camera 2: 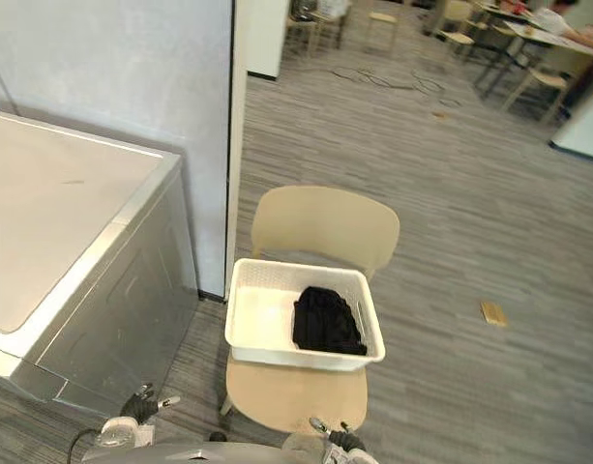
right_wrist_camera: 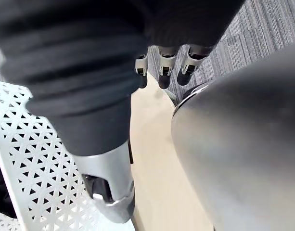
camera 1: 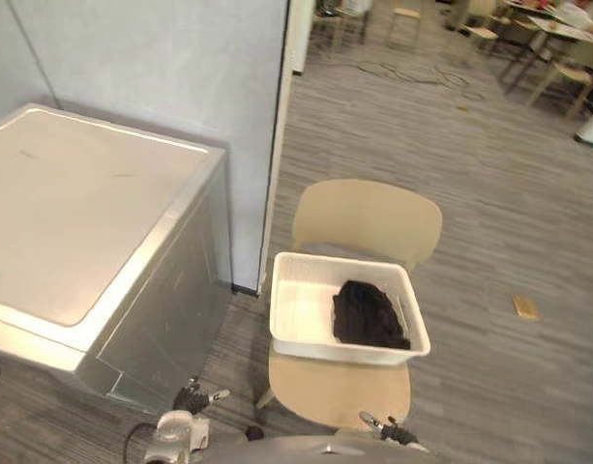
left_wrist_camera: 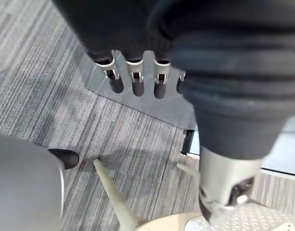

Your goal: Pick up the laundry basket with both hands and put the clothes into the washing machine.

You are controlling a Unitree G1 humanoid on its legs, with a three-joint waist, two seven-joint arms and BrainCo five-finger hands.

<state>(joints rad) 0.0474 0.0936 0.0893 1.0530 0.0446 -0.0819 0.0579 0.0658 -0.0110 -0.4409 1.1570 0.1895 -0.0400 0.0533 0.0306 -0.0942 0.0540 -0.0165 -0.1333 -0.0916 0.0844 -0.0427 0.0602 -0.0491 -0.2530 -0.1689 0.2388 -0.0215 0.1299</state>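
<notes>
Soft, even indoor light falls from overhead, with no hard shadows. The lid of the washing machine [camera 1: 74,203] carries a broad pale sheen, with thin bright lines of glare along its edges. The white basket [camera 1: 294,329] is the brightest surface, its bottom nearly washed out. The clothes [camera 1: 367,316] in it read as a black mass with little fold detail. A faint shadow lies on the floor [camera 1: 509,213] beneath the chair [camera 1: 369,220]. In the wrist views the dark covers of the left hand [left_wrist_camera: 137,84] and right hand [right_wrist_camera: 164,72] are almost unlit.
</notes>
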